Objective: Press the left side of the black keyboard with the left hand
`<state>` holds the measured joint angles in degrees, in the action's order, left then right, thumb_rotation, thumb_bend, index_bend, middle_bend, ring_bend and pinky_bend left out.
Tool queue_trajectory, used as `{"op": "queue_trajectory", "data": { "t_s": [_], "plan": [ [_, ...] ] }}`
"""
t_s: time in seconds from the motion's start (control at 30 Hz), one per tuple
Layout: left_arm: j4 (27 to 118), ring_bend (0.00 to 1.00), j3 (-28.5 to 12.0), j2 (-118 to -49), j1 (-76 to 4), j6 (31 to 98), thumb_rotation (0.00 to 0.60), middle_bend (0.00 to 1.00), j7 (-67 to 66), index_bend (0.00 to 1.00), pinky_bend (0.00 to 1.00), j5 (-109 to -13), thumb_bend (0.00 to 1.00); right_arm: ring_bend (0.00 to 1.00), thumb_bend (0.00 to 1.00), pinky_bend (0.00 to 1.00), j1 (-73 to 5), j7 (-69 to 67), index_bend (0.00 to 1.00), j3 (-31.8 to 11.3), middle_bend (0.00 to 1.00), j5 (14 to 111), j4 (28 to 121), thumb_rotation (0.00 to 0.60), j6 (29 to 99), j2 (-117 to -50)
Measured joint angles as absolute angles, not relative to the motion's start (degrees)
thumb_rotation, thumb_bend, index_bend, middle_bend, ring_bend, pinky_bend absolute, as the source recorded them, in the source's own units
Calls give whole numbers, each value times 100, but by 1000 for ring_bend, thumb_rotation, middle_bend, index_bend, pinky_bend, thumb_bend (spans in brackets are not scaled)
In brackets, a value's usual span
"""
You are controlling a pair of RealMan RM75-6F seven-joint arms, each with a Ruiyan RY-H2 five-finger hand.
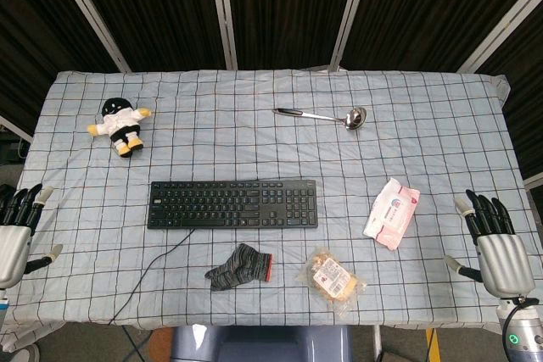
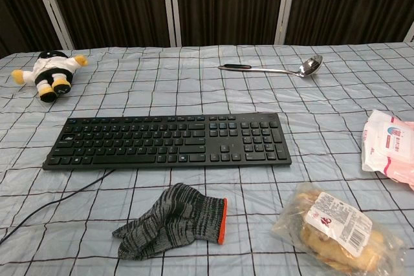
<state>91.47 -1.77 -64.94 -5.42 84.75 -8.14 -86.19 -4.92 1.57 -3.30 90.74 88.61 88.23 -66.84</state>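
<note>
The black keyboard (image 1: 233, 203) lies mid-tabletop (image 1: 271, 91), untouched. A clear bag (image 2: 336, 227) holds snacks. The left robot hand (image 1: 15, 231) and right robot hand (image 1: 495, 243) hover at the edges, fingers spread, holding nothing.

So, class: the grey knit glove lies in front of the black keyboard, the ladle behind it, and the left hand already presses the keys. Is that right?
Not quite. The left hand hangs open at the table's left edge, clear of the black keyboard, as the head view shows. The glove and ladle lie as stated.
</note>
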Motion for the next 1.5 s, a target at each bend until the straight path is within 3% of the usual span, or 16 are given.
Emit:
{"op": "queue_trajectory", "data": {
  "t_s": [1.0,1.13,1.23,1.3,1.4,1.5],
  "plan": [
    [9225,0,-125,-6453,-584,8345,600,0,-854,0,0,-8620,156,0,48,0,-494,128,68,-284,0,9048,8925,600,8732,-6624],
    [9299,6,-116,-6422,-606,8284,600,1,-920,0,27,-8599,219,0,48,0,-500,131,69,-260,0,9051,8938,600,8686,-6610],
    [9415,183,-147,-6401,-643,8277,600,169,-1073,0,228,-8599,407,0,48,0,-512,158,69,-238,0,9069,8967,600,8648,-6601],
    [9538,378,-174,-6390,-694,8247,600,411,-1244,0,347,-8599,578,0,48,0,-516,179,69,-222,0,9099,8979,600,8644,-6600],
    [9830,548,-211,-6349,-824,8047,600,623,-1518,0,422,-8546,760,0,49,0,-520,222,69,-195,0,9155,8995,600,8645,-6605],
    [10255,654,-276,-6285,-1017,7672,600,746,-1759,0,477,-8334,931,0,49,0,-529,259,69,-172,0,9188,9004,600,8630,-6613]
  ]
}}
